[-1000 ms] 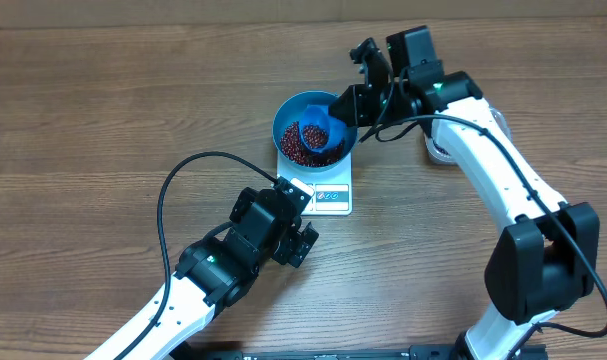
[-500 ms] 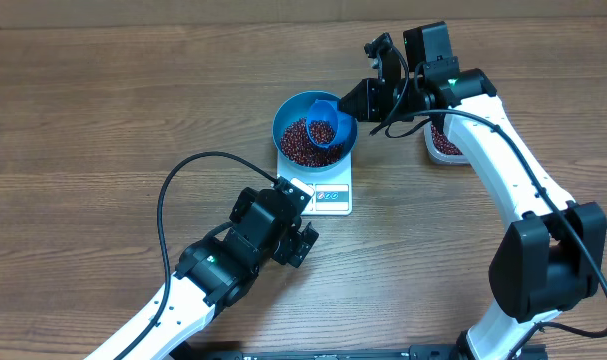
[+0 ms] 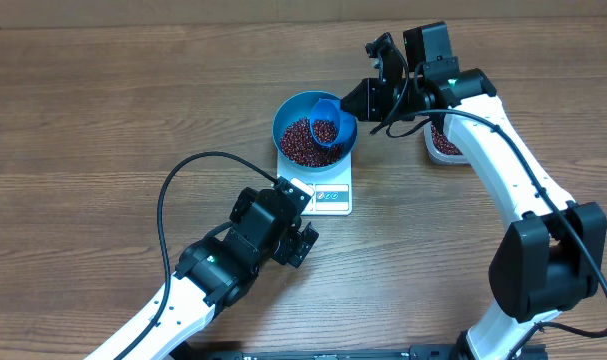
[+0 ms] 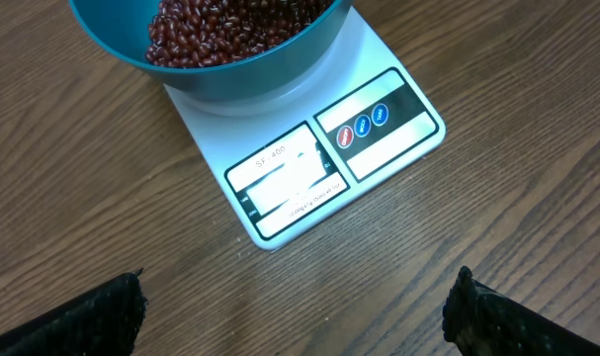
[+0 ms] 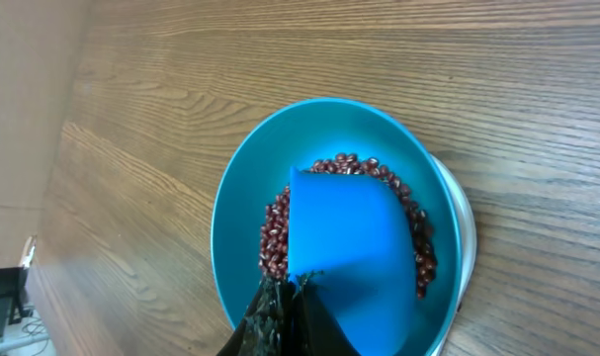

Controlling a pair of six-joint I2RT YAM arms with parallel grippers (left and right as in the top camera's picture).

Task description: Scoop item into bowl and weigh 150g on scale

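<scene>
Beans (image 3: 299, 146) are what I have to manage here: a loose heap of tiny dark red-brown grains in the blue bowl (image 3: 282, 113), which sits on the white scale (image 4: 324, 158) on the wooden table (image 3: 103, 110). More of them show in the clear tub (image 3: 445, 147) just beyond my right arm. I judge each grain to be hard, smooth and light, quick to roll and scatter. Pinching them would be no use, so they have to ride in the blue scoop (image 5: 341, 245). My right gripper (image 5: 280, 318) is clamped tight on the scoop's handle, the only sensible place to hold it, with the scoop tilted over the bowl. From above, some beans show inside the scoop. It looks like light, stiff plastic, and I expect a thin handle could twist between my pads if I tip it sharply, so slow tilts should let the grains trickle out. My left gripper (image 4: 300, 334) is spread wide and empty, hovering near the scale's display edge. Glare washes out that display, so I cannot read the weight.
</scene>
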